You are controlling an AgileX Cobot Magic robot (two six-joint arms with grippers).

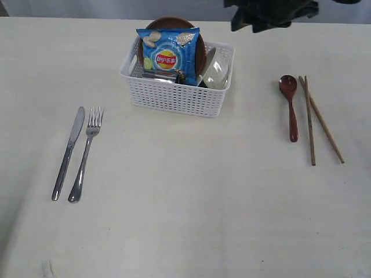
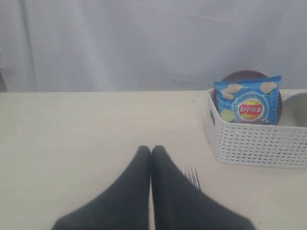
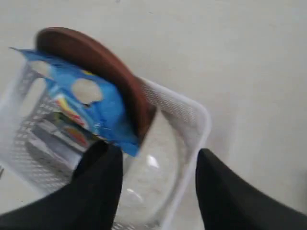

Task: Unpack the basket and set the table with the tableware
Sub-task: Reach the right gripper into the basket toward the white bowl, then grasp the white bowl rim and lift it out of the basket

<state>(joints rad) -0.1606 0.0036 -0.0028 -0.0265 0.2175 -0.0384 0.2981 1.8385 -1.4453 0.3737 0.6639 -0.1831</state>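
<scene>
My right pincer [image 3: 154,152] hung wide open just above the white bowl [image 3: 153,191], which stood at the right end of the basket [image 3: 199,115] (my left pincer [image 2: 151,155], squeezed shut, was far off by the fork [image 2: 193,175]).

This looks like a robot lab bench staged as a dining spot: a plain cream table [image 1: 185,231], a white curtain [image 2: 144,43] hung behind it, a black robot arm [image 1: 272,14] at one o'clock, a basket [image 1: 174,98] at twelve o'clock.
</scene>
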